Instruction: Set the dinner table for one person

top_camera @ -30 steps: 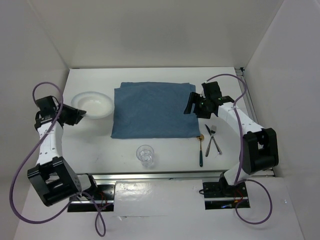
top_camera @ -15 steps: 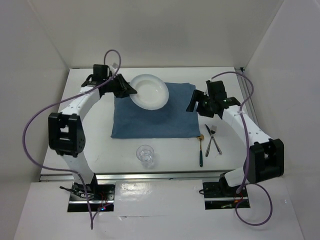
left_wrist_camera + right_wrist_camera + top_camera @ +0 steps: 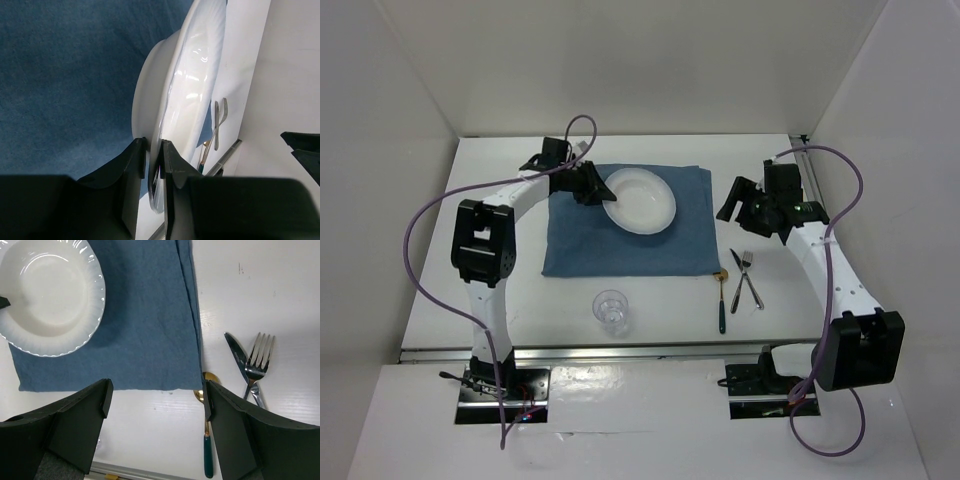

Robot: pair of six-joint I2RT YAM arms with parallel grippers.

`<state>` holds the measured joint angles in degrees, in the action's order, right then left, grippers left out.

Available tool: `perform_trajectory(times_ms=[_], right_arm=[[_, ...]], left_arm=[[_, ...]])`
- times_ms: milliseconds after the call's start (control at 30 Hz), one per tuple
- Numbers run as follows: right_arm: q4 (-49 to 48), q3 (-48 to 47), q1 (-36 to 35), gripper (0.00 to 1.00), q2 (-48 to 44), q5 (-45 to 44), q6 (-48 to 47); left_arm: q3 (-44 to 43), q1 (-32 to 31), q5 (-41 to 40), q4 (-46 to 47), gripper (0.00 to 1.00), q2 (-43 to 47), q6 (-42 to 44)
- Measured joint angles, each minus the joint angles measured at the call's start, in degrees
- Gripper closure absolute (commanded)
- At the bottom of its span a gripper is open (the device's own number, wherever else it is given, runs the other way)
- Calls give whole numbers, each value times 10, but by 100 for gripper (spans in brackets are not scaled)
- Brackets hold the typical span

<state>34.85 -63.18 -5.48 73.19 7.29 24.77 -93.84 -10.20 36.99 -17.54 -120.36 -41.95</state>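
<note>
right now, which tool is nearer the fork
Right. The right tool hangs open just past the fork, toward the far edge; the left tool is across the blue placemat, shut on the rim of the white plate.

Plain white panels form a back wall (image 3: 620,60), a left wall (image 3: 380,150) and a right wall (image 3: 900,110) around the dinner table (image 3: 660,300), under soft, even light that throws only faint shadows.

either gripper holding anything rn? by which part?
The left gripper is shut on the white plate, pinching its rim, over the blue placemat. The right gripper is open and holds nothing.
</note>
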Motion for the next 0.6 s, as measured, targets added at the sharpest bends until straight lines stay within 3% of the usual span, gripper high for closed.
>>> perform_trajectory(times_ms=[267, 367, 400, 533, 600], right_arm=[[9, 2, 0, 15, 0, 0, -4], [10, 2, 0, 15, 0, 0, -5], [11, 2, 0, 15, 0, 0, -5], [12, 2, 0, 15, 0, 2, -5], [13, 2, 0, 15, 0, 6, -7]], left_arm=[[67, 0, 5, 25, 100, 0, -1], [69, 0, 3, 20, 65, -3, 1], [68, 0, 3, 15, 47, -5, 5], [52, 0, -3, -12, 12, -7, 28], [40, 0, -11, -32, 3, -7, 43]])
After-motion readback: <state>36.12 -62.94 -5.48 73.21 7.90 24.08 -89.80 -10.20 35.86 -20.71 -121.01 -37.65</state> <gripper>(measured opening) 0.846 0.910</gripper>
